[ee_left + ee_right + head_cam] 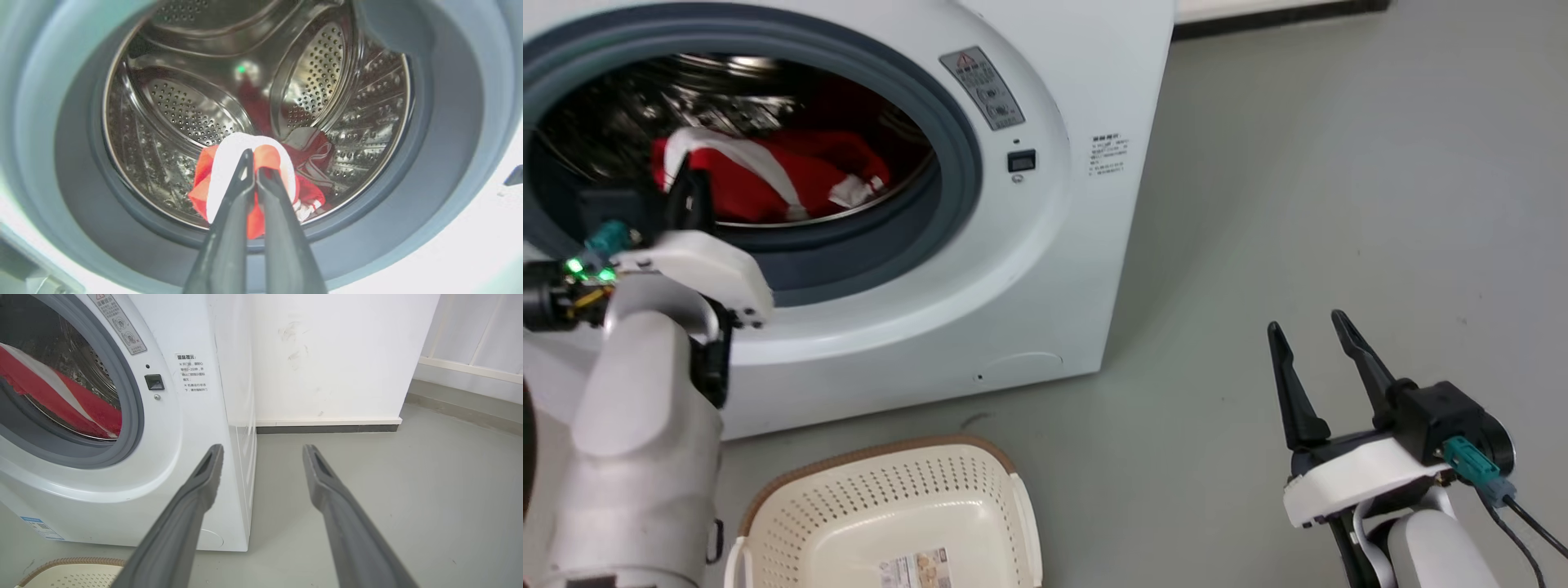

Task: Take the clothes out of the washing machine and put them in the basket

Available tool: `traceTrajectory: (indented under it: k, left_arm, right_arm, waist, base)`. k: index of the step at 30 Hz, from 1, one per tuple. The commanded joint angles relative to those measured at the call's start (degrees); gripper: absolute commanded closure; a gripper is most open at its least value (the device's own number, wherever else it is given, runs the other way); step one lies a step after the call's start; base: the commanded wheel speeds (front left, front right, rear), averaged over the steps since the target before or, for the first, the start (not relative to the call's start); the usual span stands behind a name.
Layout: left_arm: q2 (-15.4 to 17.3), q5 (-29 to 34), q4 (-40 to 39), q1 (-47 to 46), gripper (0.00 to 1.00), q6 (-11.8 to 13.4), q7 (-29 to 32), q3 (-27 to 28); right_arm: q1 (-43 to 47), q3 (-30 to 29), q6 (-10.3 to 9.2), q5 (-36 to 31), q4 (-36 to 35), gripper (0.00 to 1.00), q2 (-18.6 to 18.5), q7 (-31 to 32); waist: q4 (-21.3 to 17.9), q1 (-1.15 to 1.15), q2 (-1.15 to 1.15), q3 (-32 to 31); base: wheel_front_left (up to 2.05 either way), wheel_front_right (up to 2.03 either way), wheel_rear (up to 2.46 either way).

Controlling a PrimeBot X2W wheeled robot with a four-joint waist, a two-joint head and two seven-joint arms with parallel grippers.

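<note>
None of the clothes (768, 175) are in the basket (882, 451) yet, as far as its visible part shows; the red-and-white pieces lie low in the drum of the washing machine (1045, 245).
Left gripper (253, 161): at the drum mouth, fingers pinched on a white-banded red fold.
Right gripper (1307, 321): spread wide, holding nothing, over the floor at right.
Basket: on the near floor, just before the machine.
Judged stage: first pull-out in hand; carry and drop are left.
</note>
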Motion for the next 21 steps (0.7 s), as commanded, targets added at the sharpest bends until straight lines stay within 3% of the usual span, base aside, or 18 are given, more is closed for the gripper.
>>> traceTrajectory:
  k: [1, 12, 21]
  left_arm:
    - [-0.76, -0.04, -2.34, 2.09, 1.0, 0.59, -0.41, 0.44]
    - [-5.89, -0.34, -23.52, 14.09, 1.0, 0.85, -0.3, 1.39]
    - [-7.76, -0.32, -41.46, 20.36, 1.0, 1.33, -0.23, 0.31]
  right_arm:
    - [1.07, -0.32, -0.04, -0.22, -0.48, 0.0, 0.07, 0.33]
    - [4.94, -2.12, -0.04, -0.89, -3.91, 0.0, 0.07, 2.73]
    - [6.83, -2.51, -0.04, -1.16, -5.86, 0.0, 0.07, 4.22]
  waist:
    - [1.47, 0.01, 0.0, -2.33]
    - [5.35, 0.01, 0.0, -6.88]
    - [7.59, 0.01, 0.0, -8.34]
  base:
    - [0.0, 0.0, 0.0]
    - [0.0, 0.0, 0.0]
    - [0.0, 0.0, 0.0]
